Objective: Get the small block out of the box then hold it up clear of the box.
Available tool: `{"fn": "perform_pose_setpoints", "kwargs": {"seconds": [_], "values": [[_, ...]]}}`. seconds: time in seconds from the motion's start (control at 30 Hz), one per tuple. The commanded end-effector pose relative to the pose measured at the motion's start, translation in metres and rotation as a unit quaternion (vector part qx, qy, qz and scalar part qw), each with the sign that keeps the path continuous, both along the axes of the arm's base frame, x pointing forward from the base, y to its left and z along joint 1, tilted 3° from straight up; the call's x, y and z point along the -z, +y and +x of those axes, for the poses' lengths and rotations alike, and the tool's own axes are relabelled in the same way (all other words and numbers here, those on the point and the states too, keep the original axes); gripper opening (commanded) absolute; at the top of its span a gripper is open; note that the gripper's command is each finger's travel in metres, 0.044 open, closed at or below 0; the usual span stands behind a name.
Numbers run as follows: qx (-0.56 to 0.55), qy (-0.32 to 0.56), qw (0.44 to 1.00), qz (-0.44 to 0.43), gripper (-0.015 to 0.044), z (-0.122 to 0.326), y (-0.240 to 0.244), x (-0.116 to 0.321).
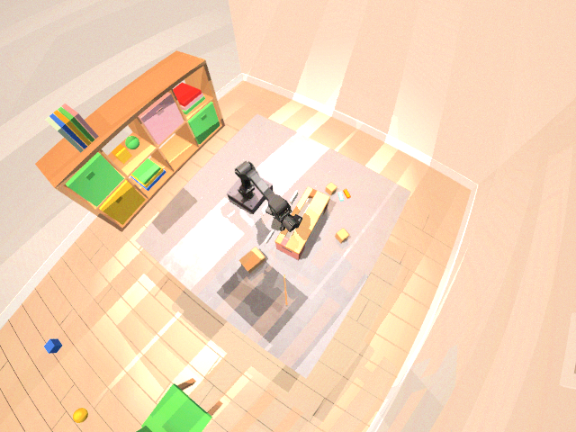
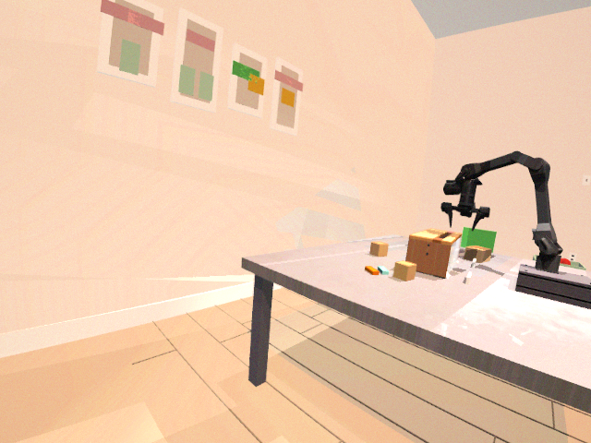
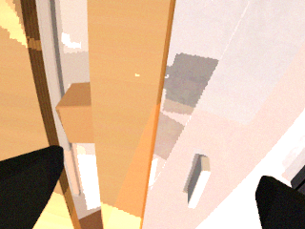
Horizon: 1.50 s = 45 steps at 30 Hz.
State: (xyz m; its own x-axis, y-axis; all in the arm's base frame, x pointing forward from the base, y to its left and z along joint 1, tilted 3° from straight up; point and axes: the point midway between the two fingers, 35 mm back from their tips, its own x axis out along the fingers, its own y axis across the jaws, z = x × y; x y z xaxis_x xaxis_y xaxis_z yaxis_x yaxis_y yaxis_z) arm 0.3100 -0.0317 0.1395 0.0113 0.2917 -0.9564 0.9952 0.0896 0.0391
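Black robot arm [image 1: 265, 185] [image 2: 542, 190] reaching over a long wooden box [image 1: 317, 209] [image 2: 424, 253] [image 3: 129, 95] on a pale, greyish table [image 1: 381, 190] [image 2: 329, 274]. The gripper [image 1: 279, 224] [image 2: 462, 227] [image 3: 162, 174] points downward above the box — its two dark fingers stand wide apart, with nothing between them, and the exterior view shows air between their tips and the box's top.

Looking down from the wrist, a long slot runs through the box's wooden top. Through it a small brown block [image 3: 74, 114] is visible, apparently the one inside the box, its right side hidden by a top board. How near it sits to either end of the shelf cannot be told.

Around the box, apart from it, lie other things. Near one end is a light wooden cube [image 1: 330, 188] [image 2: 404, 270], with an orange piece [image 1: 346, 193] [image 2: 371, 269] and a pale blue piece [image 1: 340, 196] [image 2: 382, 269] close by. A second wooden cube [image 1: 341, 235] [image 2: 379, 248] rests on the side away from the arm's base. Beyond the other end sits a larger brown block [image 1: 251, 260] [image 2: 476, 253]. On the arm's side, a short white bar [image 3: 199, 186] lies on the table — and a thin orange stick [image 1: 285, 290] lies farther off.
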Motion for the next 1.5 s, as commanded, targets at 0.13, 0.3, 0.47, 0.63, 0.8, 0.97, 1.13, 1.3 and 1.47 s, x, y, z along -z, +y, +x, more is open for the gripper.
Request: {"fn": "perform_pose_setpoints", "kwargs": {"seconds": [0.13,0.3,0.47,0.63,0.8,0.97,1.13,1.3,1.47], "values": [[-0.005,0.002,1.0,-0.003,0.04,0.002,-0.002,0.01],[-0.005,0.002,1.0,-0.003,0.04,0.003,-0.003,0.018],[-0.005,0.002,1.0,-0.003,0.04,0.004,-0.003,0.026],[-0.005,0.002,1.0,-0.003,0.04,0.005,-0.004,0.034],[-0.005,0.002,1.0,-0.003,0.04,0.006,-0.004,0.042],[-0.005,0.002,1.0,-0.003,0.04,0.006,-0.004,0.051],[-0.005,0.002,1.0,-0.003,0.04,0.006,-0.005,0.059],[-0.005,0.002,1.0,-0.003,0.04,0.006,-0.005,0.067],[-0.005,0.002,1.0,-0.003,0.04,0.006,-0.005,0.075]]}}
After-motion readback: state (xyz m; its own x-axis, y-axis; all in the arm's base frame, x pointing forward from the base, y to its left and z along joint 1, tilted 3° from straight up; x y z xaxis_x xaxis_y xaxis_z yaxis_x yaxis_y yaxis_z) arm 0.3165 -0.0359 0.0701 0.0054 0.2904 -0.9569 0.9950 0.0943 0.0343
